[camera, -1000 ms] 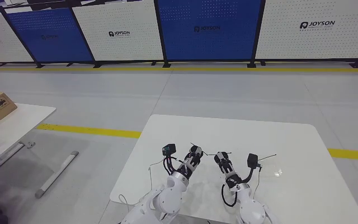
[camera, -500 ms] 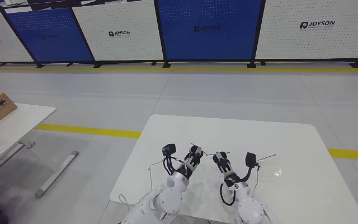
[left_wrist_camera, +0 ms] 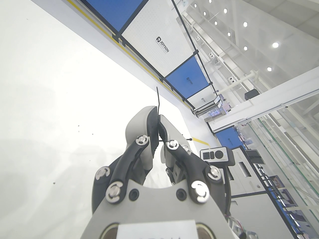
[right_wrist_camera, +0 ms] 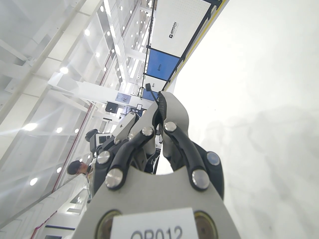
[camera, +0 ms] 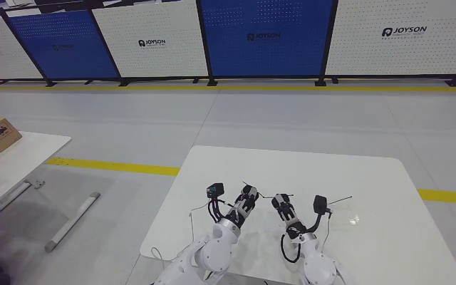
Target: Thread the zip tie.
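Left pincer [left_wrist_camera: 158, 115]: shut tight on the zip tie [left_wrist_camera: 157, 98], whose thin tail pokes out past my fingertips. I hold it over the near half of the table [camera: 356, 171].
Right pincer [right_wrist_camera: 158, 105]: also shut, pinching a black strip whose square head [right_wrist_camera: 148, 85] shows just past the tips. It is over the table's near half too, just beside my left, tips apart.
Zip tie: off the table top, in my 2 grips; I cannot tell whether both ends are 1 strip.
On the table: a thin dark strand [camera: 340, 200] beside my right arm, towards the table's right edge; I cannot tell what it is.
In the way: my own fingers cover the gripped parts of the strip.
Beyond the table: blue and white panels [camera: 263, 35] stand well past its far edge. A yellow floor line [camera: 114, 166] runs off both its sides. A 2nd table [camera: 28, 153] with a box [camera: 6, 134] stands well off its left edge.
Edges: the table's near edge is closest to my arms; the far and right edges are well apart from my tips.
Room: the table top runs on ahead of my tips, wider towards its right edge than its left.
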Robot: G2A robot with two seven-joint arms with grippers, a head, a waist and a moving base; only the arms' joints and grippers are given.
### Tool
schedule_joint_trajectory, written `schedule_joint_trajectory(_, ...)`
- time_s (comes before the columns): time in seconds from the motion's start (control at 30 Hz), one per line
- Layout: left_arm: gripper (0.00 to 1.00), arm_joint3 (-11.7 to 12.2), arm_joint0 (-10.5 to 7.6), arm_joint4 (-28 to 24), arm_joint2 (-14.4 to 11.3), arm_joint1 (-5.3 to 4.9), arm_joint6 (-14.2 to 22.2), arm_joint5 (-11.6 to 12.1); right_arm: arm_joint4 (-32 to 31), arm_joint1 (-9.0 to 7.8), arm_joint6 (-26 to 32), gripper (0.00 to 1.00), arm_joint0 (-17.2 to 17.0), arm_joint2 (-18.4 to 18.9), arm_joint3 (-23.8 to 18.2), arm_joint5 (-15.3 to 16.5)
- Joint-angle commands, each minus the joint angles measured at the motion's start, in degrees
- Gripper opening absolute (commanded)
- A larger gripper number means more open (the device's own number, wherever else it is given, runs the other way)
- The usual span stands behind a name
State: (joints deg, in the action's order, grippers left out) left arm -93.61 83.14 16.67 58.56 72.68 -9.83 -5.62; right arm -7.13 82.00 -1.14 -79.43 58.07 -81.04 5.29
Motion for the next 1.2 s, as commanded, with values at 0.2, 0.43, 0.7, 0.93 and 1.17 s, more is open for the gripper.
schedule_joint_trajectory(0.2,0.0,0.0,0.0,0.0,0.0,0.0,0.0,0.0,-0.25,0.22,0.29,0.0,0.12,-0.04,0.11,-0.18)
schedule_joint_trajectory(0.43,0.0,0.0,0.0,0.0,0.0,0.0,0.0,0.0,-0.42,0.57,0.45,0.0,0.71,-0.61,0.42,-1.09)
schedule_joint_trajectory(0.7,0.0,0.0,0.0,0.0,0.0,0.0,0.0,0.0,-0.6,1.09,-0.61,0.0,1.28,-1.56,1.43,-1.13)
schedule_joint_trajectory(0.93,0.0,0.0,0.0,0.0,0.0,0.0,0.0,0.0,-0.6,1.09,-0.61,0.0,1.28,-1.56,1.43,-1.13)
schedule_joint_trajectory(1.17,0.0,0.17,0.0,-0.99,0.15,0.16,-0.46,0.0,0.18,1.1,-1.31,0.0,0.55,-0.88,0.78,-0.16)
